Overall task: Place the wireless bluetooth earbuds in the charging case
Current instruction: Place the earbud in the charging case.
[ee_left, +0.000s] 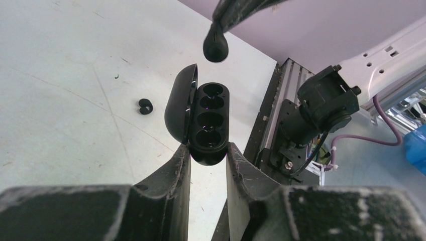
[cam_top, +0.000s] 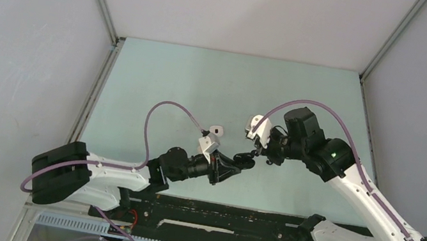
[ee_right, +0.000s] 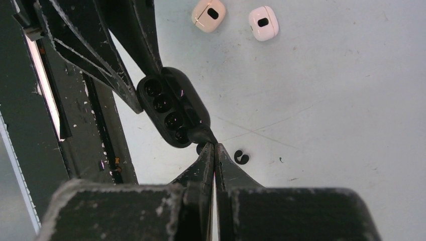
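— Your left end effector (ee_left: pixel 208 150) grips the open black case (ee_left: pixel 208 123), mid-frame; your right end effector (ee_right: pixel 215 146) pinches one black earbud (ee_left: pixel 216 46) above it
— Only your right wrist shows two white cases (ee_right: pixel 208 14) (ee_right: pixel 263 22), top; a second earbud (ee_right: pixel 241 157) lies on the bench (ee_right: pixel 326 100)

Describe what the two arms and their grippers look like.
Both the left arm and right arm have white links with black joints and a purple cable looping along each. A small white camera block sits at each wrist. The left gripper and right gripper are black, with tapered, scuffed fingers. A green light glows on the right arm.
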You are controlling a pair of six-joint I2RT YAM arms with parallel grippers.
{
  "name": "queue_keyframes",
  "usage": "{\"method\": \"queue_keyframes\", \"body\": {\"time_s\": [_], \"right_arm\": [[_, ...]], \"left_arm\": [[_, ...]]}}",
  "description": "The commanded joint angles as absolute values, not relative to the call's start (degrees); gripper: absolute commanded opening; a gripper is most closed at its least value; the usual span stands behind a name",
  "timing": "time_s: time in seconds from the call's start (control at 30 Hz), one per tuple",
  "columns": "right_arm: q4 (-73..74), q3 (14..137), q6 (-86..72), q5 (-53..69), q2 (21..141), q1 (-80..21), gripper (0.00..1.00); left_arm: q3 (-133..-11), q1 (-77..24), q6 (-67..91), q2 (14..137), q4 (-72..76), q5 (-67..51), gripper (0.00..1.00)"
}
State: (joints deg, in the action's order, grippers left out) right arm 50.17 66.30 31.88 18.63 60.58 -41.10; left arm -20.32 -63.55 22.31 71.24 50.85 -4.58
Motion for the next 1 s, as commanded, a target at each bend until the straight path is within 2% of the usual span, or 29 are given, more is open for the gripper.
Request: {"method": "queue_keyframes", "body": {"time_s": [0.0, 0.97], "right_arm": [[47.59, 65.71, 32.08, 18.83, 59.57, -41.73, 0.00], [48.57, 65.73, 33.79, 17.98, 62.11, -46.17, 0.00]], "left_arm": [[-21.84, -63.11, 23.28, 70.38, 54.93, -3.52, 0.00], [-20.26, -62.23, 22.90, 68.10, 55.02, -3.13, 0.00]]}}
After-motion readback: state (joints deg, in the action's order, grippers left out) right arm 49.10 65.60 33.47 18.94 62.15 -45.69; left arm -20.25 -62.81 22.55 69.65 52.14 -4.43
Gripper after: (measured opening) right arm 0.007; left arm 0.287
